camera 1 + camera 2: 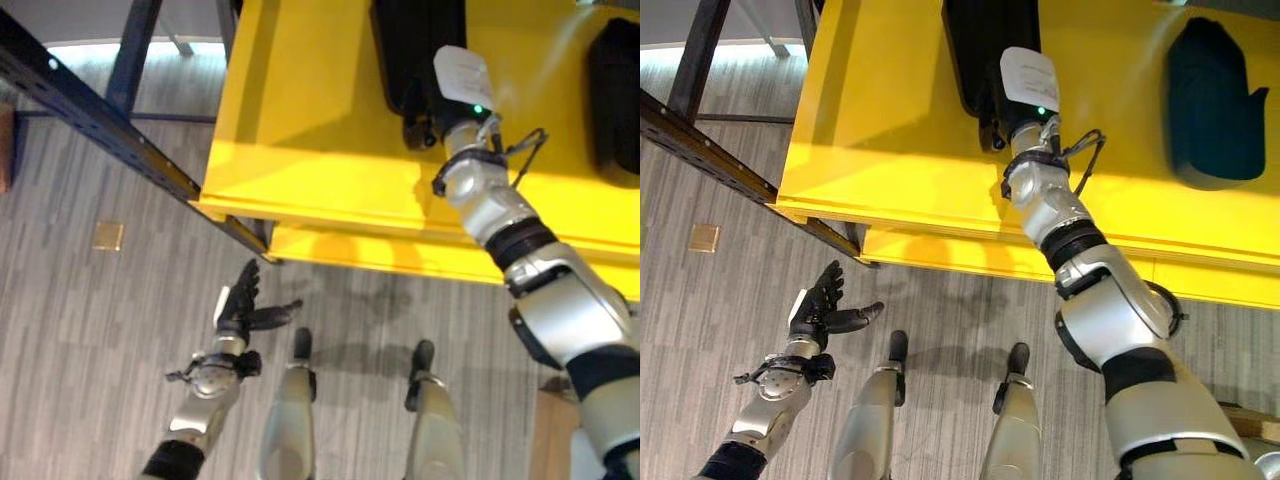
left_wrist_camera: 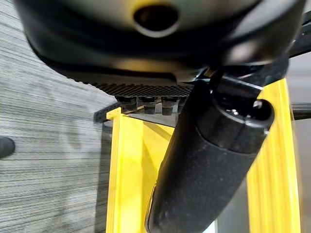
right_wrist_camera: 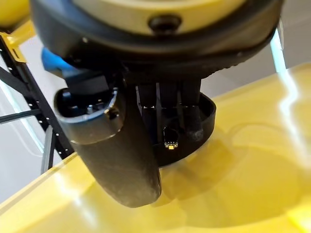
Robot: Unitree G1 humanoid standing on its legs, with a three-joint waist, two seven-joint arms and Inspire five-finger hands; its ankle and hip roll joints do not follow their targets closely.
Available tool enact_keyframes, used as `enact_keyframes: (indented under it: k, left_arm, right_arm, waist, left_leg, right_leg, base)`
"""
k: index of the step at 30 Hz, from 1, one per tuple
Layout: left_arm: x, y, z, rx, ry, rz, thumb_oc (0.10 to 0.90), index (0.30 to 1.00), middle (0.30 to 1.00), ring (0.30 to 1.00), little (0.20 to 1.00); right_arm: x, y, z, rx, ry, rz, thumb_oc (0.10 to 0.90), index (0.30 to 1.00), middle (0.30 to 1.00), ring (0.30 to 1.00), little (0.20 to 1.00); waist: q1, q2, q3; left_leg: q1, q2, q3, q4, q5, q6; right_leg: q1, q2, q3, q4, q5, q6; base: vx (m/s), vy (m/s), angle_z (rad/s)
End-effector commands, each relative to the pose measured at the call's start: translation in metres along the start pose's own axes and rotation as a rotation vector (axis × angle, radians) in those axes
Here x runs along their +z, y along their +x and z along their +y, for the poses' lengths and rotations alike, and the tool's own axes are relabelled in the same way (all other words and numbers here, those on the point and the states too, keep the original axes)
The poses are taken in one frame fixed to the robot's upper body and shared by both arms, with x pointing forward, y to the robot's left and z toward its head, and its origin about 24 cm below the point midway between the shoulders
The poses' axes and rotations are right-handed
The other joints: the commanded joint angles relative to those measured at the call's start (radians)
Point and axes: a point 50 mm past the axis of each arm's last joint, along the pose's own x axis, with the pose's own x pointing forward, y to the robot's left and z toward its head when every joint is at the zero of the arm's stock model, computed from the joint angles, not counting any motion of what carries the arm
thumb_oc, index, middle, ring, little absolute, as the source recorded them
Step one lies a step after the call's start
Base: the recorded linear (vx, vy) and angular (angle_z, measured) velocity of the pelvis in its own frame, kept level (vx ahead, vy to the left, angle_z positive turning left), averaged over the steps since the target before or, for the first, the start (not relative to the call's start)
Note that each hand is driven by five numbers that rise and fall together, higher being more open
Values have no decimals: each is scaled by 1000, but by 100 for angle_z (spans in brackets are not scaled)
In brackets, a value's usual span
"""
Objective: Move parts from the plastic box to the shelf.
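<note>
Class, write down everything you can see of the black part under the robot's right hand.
The black part is dark, matt, plastic-looking, long with rounded edges. It lies flat on the glossy yellow surface, running off the head views' top edge. The right hand reaches over its near end; in the right wrist view its fingers extend down onto the part's rounded rim, thumb alongside. Whether they grip it cannot be told. A second black part lies apart to the right.

We see the dark left hand across twelve o'clock, its short straight fingers in a row and its thick black thumb slanting toward six. Beyond lie the bright yellow shelf and, at nine o'clock, grey striped wood-grain floor.
</note>
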Motion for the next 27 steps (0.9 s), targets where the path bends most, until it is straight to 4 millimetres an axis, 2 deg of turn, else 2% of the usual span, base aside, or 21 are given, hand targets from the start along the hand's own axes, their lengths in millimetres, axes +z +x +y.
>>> enact_keyframes:
  k: [1, 6, 10, 14, 21, 27]
  left_arm:
    - [28, -1, 7, 1, 9, -161, 900, 1000, 1000, 1000, 1000]
    - [28, 2, 5, -4, 17, -155, 900, 1000, 1000, 1000, 1000]
    - [25, 2, 8, 1, 23, -143, 900, 1000, 1000, 1000, 1000]
    - [23, 0, 13, 28, 28, -131, 900, 1000, 1000, 1000, 1000]
    - [20, -3, 24, 93, 26, -118, 900, 1000, 1000, 1000, 1000]
    - [20, -6, 30, 126, 23, -116, 900, 1000, 1000, 1000, 1000]
  right_arm:
    - [-37, -23, 42, 182, 24, 152, 400, 300, 300, 300, 300]
    - [-41, -33, 58, 241, 132, 186, 400, 300, 300, 300, 300]
    - [-45, -36, 60, 251, 185, 202, 400, 300, 300, 300, 300]
    - [-43, -36, 57, 241, 220, 173, 400, 300, 300, 300, 300]
    - [-20, -34, 45, 209, 234, 41, 400, 300, 300, 300, 300]
    - [-16, -32, 32, 167, 261, 4, 400, 300, 300, 300, 300]
  waist:
    - [27, -2, -14]
    - [27, -15, -18]
    - [21, -28, -20]
    - [7, -47, -18]
    - [-18, -84, -12]
    - [-35, -97, -5]
  left_leg:
    - [50, 5, 4, 42, -87, 9]
    - [63, 5, 0, 40, -90, 9]
    - [73, 9, -1, 36, -92, 7]
    - [76, 14, 3, 35, -90, 4]
    - [78, 29, 17, 42, -96, -1]
    - [76, 36, 25, 47, -95, -4]
  right_leg:
    - [14, -19, 38, -47, 76, 29]
    - [37, -19, 32, -61, 79, 28]
    - [54, -17, 28, -75, 82, 29]
    - [57, -13, 31, -82, 87, 29]
    - [46, -1, 47, -82, 90, 29]
    - [36, 4, 56, -79, 92, 30]
  base:
    - [0, 0, 0]
    - [2, 1, -1]
    - [-1, 1, 2]
    - [-3, 0, -1]
    - [-16, -3, -11]
    - [-10, -11, -8]
